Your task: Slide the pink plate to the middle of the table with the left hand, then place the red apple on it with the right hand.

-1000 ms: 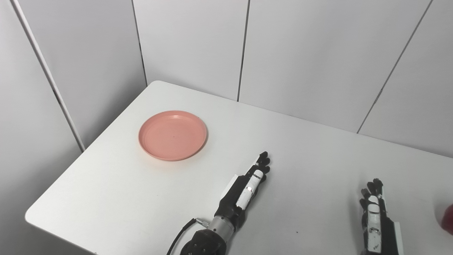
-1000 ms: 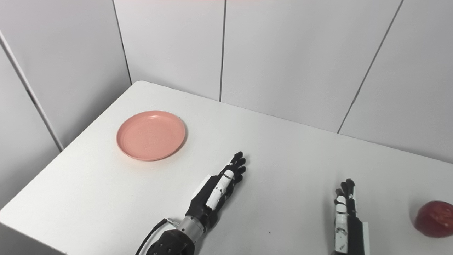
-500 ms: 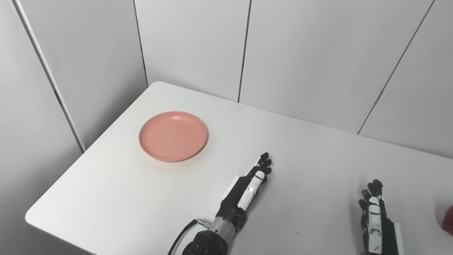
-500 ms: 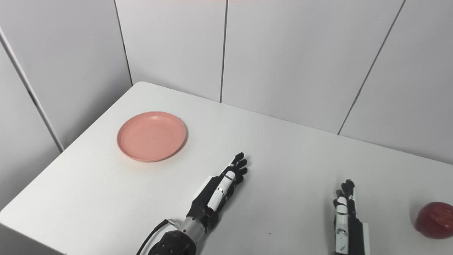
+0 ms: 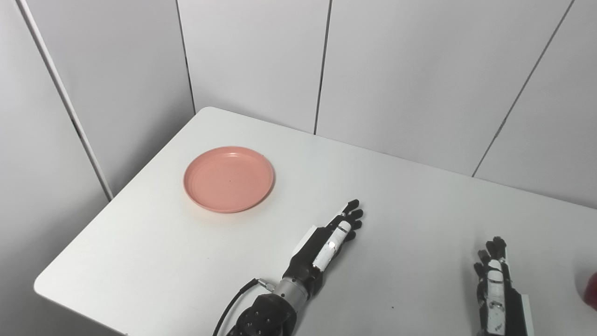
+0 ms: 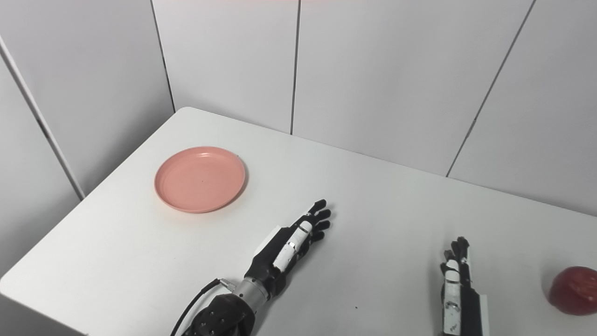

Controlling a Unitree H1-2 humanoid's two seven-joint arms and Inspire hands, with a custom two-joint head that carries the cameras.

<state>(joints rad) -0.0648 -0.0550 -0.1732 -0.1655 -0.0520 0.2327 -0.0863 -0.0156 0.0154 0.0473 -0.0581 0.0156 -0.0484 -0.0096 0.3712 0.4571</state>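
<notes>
Step 1 not begun: our left hand (image 6: 291,245) lies flat, fingers spread, empty, well right of the pink plate (image 6: 200,179) at far left. Right hand (image 6: 456,284) flat, empty; red apple (image 6: 573,290) near right. Next we reach left w/ left hand.

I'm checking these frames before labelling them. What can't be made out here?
- Red apple: in the left eye view the right edge cuts off most of it; the right eye view shows it nearly whole.
- Right robot hand: both views cut its wrist at the bottom edge.
- Left robot hand: seen from the back, so its palm side is hidden.
- Pink plate: underside hidden.
</notes>
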